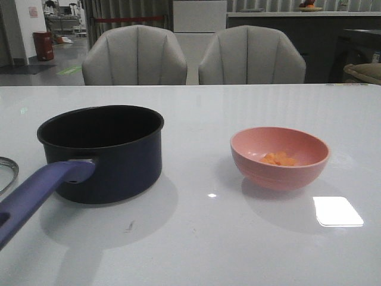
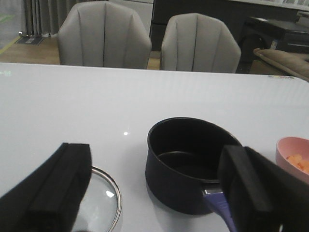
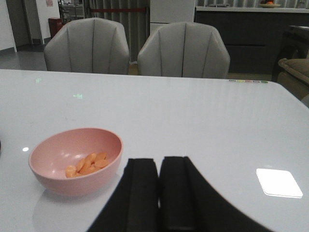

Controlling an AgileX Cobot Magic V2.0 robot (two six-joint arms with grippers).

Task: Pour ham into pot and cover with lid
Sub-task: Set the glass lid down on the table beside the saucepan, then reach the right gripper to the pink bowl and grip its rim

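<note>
The navy pot (image 1: 101, 152) stands at the table's left, empty, its purple-blue handle (image 1: 41, 190) pointing toward the front edge; it also shows in the left wrist view (image 2: 188, 164). The ham (image 1: 278, 158) is a small orange heap in the pink bowl (image 1: 280, 158) at the right, also seen in the right wrist view (image 3: 87, 164). The glass lid (image 1: 5, 173) lies flat at the far left edge, its rim showing in the left wrist view (image 2: 104, 193); its knob is hidden. My left gripper (image 2: 154, 188) is open and empty, near the lid and pot handle. My right gripper (image 3: 159, 193) is shut and empty, to the right of the bowl.
Two grey chairs (image 1: 137, 56) stand behind the table's far edge. A bright light reflection (image 1: 337, 211) lies on the white table (image 1: 196, 238) right of the bowl. Neither arm shows in the front view.
</note>
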